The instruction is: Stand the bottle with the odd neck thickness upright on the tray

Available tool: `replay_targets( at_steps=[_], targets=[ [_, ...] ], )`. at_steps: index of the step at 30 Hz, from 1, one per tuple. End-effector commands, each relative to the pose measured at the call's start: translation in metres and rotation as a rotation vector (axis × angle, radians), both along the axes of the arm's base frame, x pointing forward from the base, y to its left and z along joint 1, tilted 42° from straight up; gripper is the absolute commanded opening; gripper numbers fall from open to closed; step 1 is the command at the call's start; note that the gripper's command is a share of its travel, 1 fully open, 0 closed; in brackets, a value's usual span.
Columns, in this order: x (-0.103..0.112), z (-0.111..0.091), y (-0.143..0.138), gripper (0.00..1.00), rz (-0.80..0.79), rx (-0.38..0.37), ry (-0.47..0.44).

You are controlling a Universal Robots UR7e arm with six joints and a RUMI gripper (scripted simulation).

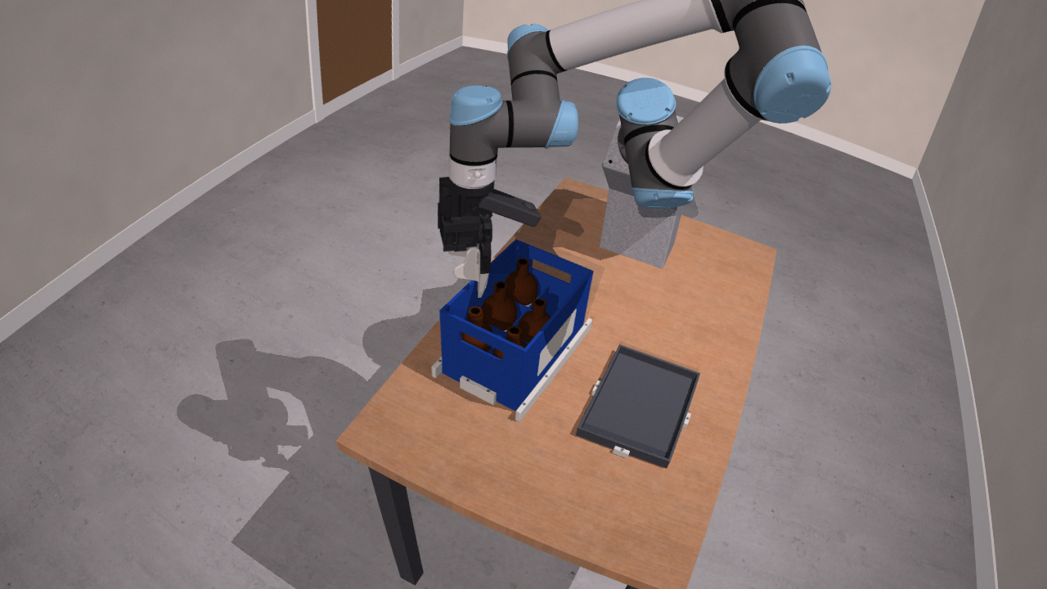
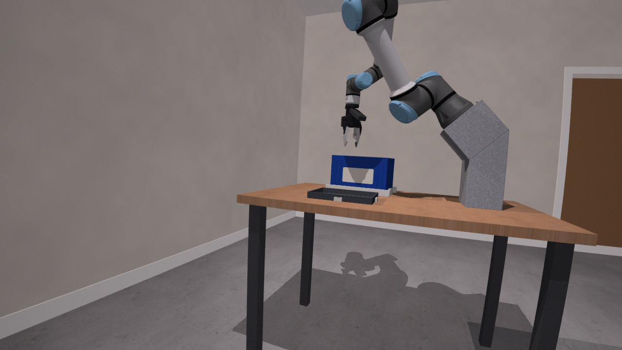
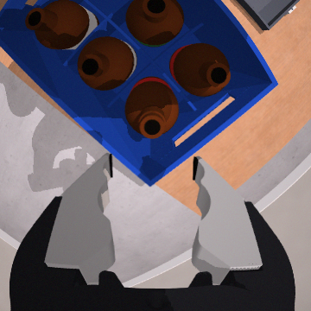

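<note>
Blue crate (image 1: 472,370) (image 2: 336,171) (image 3: 255,79); brown bottles (image 1: 523,287) (image 3: 151,101), red and white labels (image 3: 149,80).

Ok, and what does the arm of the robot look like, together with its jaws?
The arm has light grey tubes, dark grey joints, black rings and sky-blue rounded caps. Its jaws are pale grey, pointed plates with scalloped inner edges, on a black body.

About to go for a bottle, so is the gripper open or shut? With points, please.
Open: in the wrist view the fingertips of the gripper (image 1: 477,284) (image 2: 351,145) (image 3: 153,166) stand well apart, with nothing between them.
</note>
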State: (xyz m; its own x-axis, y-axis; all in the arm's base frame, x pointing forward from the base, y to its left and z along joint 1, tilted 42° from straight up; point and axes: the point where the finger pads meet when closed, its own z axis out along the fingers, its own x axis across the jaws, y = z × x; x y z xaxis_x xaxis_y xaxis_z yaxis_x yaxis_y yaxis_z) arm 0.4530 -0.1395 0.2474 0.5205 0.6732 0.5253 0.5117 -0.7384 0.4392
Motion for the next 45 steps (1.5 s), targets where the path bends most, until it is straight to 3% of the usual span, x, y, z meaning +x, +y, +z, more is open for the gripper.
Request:
replay_targets(
  at_steps=[1,45],
  targets=[
    [0.0,0.0,0.0,0.38,0.0,-0.001,-0.001],
    [0.011,-0.011,0.0,0.38,0.004,0.0,0.014]
  ],
)
